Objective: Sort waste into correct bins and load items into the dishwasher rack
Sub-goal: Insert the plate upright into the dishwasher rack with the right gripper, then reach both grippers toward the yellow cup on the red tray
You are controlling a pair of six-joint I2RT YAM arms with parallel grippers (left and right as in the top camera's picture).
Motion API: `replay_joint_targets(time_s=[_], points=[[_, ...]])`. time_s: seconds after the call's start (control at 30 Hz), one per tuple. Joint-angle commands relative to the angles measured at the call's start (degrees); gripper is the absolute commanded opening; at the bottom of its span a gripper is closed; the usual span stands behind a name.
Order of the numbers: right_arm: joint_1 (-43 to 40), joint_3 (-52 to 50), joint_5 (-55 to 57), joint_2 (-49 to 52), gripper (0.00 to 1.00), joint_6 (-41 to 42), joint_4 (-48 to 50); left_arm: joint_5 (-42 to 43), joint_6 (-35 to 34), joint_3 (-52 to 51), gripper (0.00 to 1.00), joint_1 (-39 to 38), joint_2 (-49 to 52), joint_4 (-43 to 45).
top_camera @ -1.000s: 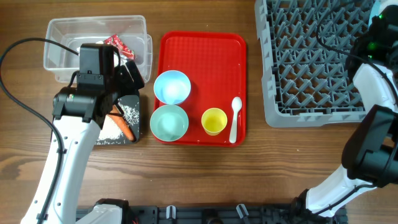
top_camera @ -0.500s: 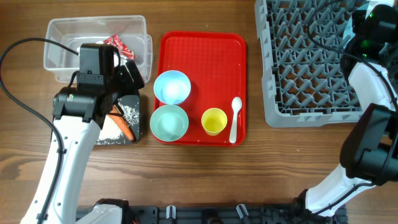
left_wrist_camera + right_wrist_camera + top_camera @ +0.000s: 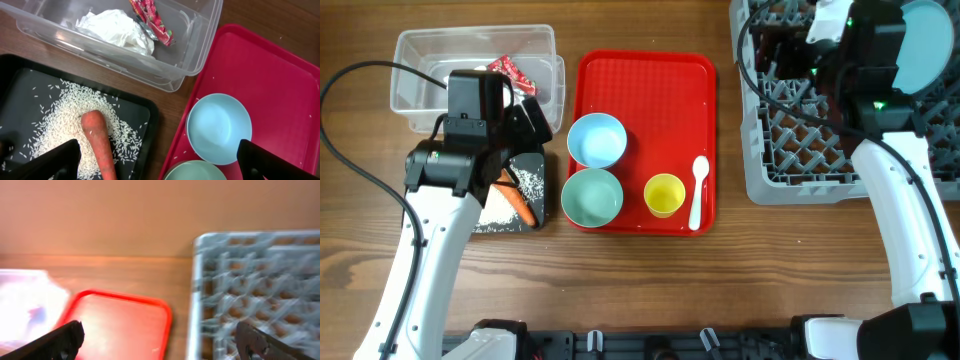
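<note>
Spoon (image 3: 699,192), white plastic, long axis front-back on red tray (image 3: 650,75), left of right tool (image 3: 160,339), which gapes wide, empty; right arm (image 3: 900,190) nearer

Left arm (image 3: 425,262) and right arm (image 3: 908,215) — white links, black joint housings. A black cable (image 3: 335,100) trails the left.

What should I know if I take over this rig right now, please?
Left gripper: open, empty, by the black tray and clear tub.
Right gripper: open, empty, over the rack.
Done: napkin and wrapper lie in the clear tub; carrot and rice in the black tray.
Plate shows at the rack's right edge; whether it is slotted, I cannot tell.
To do: blue bowl, green bowl, cup and spoon sit on the red tray, unloaded.
</note>
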Motion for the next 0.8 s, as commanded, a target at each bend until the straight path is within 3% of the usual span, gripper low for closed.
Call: replay_joint_targets(time_s=[0.0, 0.13, 0.5, 0.7, 0.77], points=[[0.07, -0.07, -10.1, 0.09, 1.0, 4.7, -2.29, -0.94, -0.33, 0.15, 1.0, -0.02, 0.26, 0.13], [2.6, -0.07, -9.31, 0.09, 1.0, 4.68, -7.78, -0.94, -0.33, 0.15, 1.0, -0.02, 0.26, 0.13], [16.98, -0.09, 5.62, 0.2, 1.0, 6.64, -22.58, -0.94, -0.33, 0.15, 1.0, -0.02, 0.26, 0.13], [17.94, -2.54, 6.08, 2.21, 1.0, 9.31, -29.73, -0.94, -0.33, 0.15, 1.0, -0.02, 0.26, 0.13], [17.92, -2.69, 6.08, 3.69, 0.9, 7.93, -31.06, -0.94, -0.33, 0.15, 1.0, -0.02, 0.26, 0.13]])
